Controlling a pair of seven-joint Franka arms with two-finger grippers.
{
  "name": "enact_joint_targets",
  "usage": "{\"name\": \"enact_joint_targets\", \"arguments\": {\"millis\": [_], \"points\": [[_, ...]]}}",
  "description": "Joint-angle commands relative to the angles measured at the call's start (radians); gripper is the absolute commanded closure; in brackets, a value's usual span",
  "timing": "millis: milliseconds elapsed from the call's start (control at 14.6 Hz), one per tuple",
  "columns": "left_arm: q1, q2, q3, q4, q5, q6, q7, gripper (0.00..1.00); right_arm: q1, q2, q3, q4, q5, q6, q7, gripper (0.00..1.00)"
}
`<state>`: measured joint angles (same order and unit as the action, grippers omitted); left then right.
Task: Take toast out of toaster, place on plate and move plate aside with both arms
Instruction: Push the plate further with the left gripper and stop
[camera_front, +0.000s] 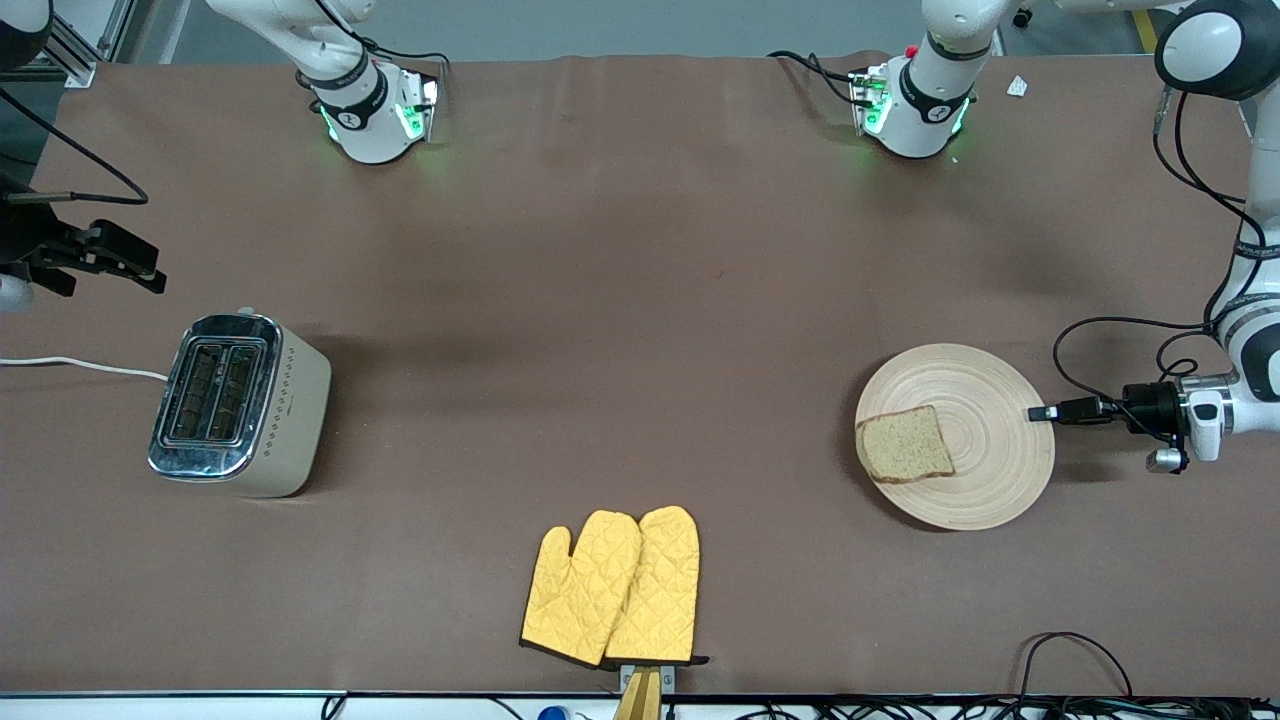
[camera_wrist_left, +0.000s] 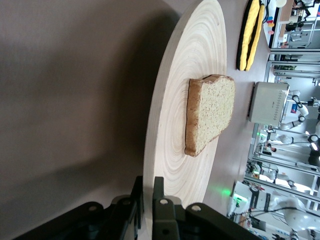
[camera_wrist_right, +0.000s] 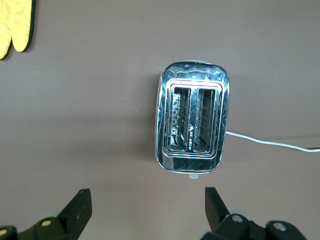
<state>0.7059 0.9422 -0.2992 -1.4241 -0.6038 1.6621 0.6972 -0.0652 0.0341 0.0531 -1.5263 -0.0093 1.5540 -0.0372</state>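
Oven mitts (camera_front: 612, 588) lie nearest the camera, cuffs near the table edge. Toast (camera_front: 905, 444) sits on the plate (camera_front: 990, 400), away from the left arm's end; left gripper (camera_front: 1040, 413) is clamped on the plate's rim. Right gripper (camera_wrist_right: 147, 210) hangs over the toaster (camera_front: 240, 405), fingers apart, its arm mostly out of frame.

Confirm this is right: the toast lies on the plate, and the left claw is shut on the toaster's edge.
Not right. The left claw is shut on the plate rim, not the toaster; the left wrist view shows it. The toast does lie on the plate.
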Motion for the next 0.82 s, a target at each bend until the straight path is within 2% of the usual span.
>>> {"name": "enact_joint_targets", "arguments": {"millis": [0, 69, 137, 275, 412, 755], "points": [[0.012, -0.002, -0.006, 0.004, 0.021, -0.045, 0.008, 0.84, 0.004, -0.011, -0.004, -0.003, 0.000, -0.006, -0.001, 0.00], [0.009, -0.002, -0.008, 0.004, 0.021, -0.045, 0.005, 0.64, 0.004, -0.011, -0.004, -0.003, 0.000, -0.006, -0.001, 0.00], [0.004, -0.003, -0.008, 0.004, 0.019, -0.044, 0.007, 0.01, 0.004, -0.013, -0.004, -0.003, 0.002, -0.005, -0.001, 0.00], [-0.017, -0.016, -0.008, 0.013, 0.022, -0.041, 0.001, 0.00, 0.004, -0.013, -0.004, -0.003, 0.000, -0.006, -0.001, 0.00], [-0.040, -0.017, -0.005, 0.078, 0.028, -0.033, -0.027, 0.00, 0.002, -0.011, -0.004, -0.003, 0.000, -0.006, -0.001, 0.00], [-0.114, -0.066, -0.005, 0.192, 0.140, -0.018, -0.149, 0.00, 0.001, -0.011, -0.006, -0.003, 0.002, -0.005, -0.001, 0.00]]}}
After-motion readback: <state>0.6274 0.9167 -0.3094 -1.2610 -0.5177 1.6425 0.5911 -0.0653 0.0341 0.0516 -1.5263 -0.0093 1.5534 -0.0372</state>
